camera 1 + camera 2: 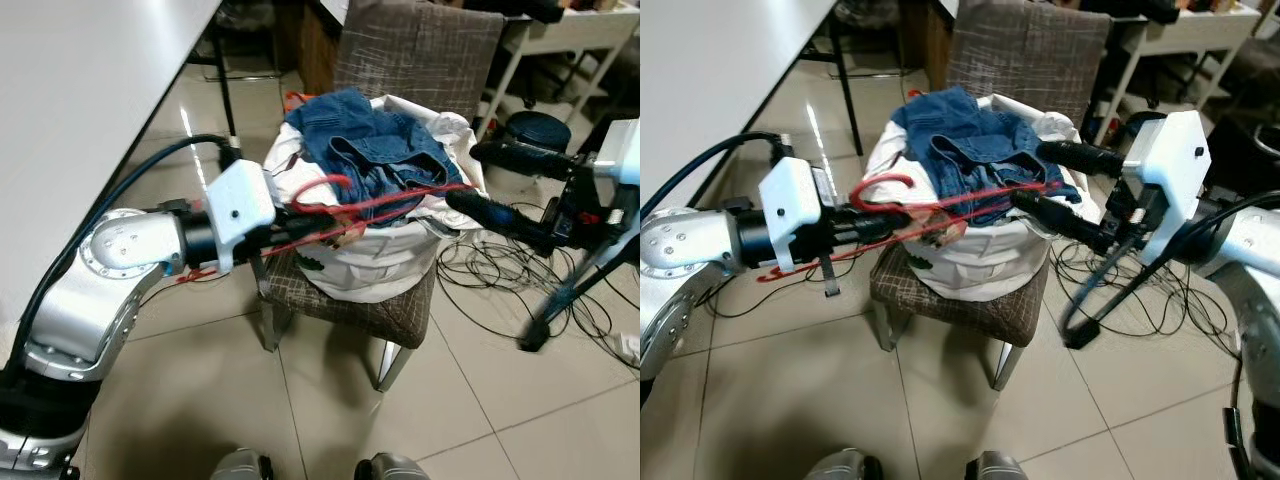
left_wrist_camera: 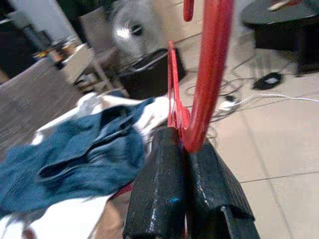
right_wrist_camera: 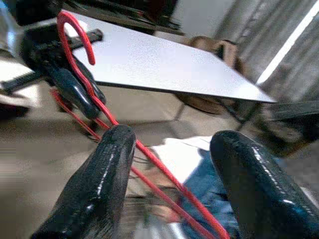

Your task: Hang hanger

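Left gripper [image 2: 187, 149]: fingers pinching red hanger [image 1: 940, 210] near its hook. Hanger's length runs toward right gripper [image 1: 1035, 175] (fingers spread, hanger wire between them).

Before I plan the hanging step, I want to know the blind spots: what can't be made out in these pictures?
- Red plastic hanger: its lower bar is partly hidden behind the left gripper in the head views; the hook top is cut off by the left wrist view's edge.
- Blue denim garment: its lower part is buried in the white laundry bag.
- Right gripper: the blurred right wrist view leaves contact with the hanger unclear.
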Motion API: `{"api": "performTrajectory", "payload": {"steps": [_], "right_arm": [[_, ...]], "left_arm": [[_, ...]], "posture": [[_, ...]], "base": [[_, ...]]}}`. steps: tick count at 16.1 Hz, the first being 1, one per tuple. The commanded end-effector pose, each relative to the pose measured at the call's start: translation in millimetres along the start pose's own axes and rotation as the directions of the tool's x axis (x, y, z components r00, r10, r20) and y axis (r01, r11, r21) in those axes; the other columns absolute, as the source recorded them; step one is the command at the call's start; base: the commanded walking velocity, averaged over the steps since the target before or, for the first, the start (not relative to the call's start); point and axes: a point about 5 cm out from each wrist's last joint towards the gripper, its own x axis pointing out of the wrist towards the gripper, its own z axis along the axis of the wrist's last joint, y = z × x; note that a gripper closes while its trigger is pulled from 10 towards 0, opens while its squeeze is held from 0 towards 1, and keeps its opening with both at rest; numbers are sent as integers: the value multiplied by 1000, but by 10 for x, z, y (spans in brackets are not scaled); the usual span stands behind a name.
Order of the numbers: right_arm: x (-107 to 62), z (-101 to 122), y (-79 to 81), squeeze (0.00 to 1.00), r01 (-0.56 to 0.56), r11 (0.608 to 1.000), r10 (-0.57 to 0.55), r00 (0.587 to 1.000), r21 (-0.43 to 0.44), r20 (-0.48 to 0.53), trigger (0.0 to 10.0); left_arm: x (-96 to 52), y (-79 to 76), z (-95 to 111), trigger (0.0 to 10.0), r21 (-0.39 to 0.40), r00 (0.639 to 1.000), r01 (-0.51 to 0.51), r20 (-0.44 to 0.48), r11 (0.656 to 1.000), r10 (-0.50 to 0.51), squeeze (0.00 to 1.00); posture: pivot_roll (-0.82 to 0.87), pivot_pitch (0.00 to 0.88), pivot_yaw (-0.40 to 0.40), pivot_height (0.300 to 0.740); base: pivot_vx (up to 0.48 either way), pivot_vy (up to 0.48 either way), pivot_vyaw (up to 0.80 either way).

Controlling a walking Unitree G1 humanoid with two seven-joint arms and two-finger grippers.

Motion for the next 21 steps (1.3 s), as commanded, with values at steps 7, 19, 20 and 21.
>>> {"api": "performTrajectory", "payload": {"steps": [7,19,20,21], "right_arm": [[134,159,85,1000,-340,934,334,940,110,67,10000],[254,-14,202,0,-439,896,426,892,-71,-149,3098],[265,-24,201,0,-448,891,432,888,-80,-160,3020],[281,-32,199,0,-454,887,436,884,-88,-168,2235]], "left_arm": [[207,-36,203,10000,34,987,149,49,988,-151,0],[266,-203,336,10000,91,950,299,67,950,-306,0],[274,-215,348,10000,97,946,310,70,946,-317,0],[283,-228,362,10000,102,942,319,72,942,-327,0]], "posture": [[-104,100,-50,740],[-107,91,-44,740],[-107,91,-46,740],[-105,92,-47,740]], "base": [[0,0,0],[0,0,0],[0,0,0],[0,0,0]]}}
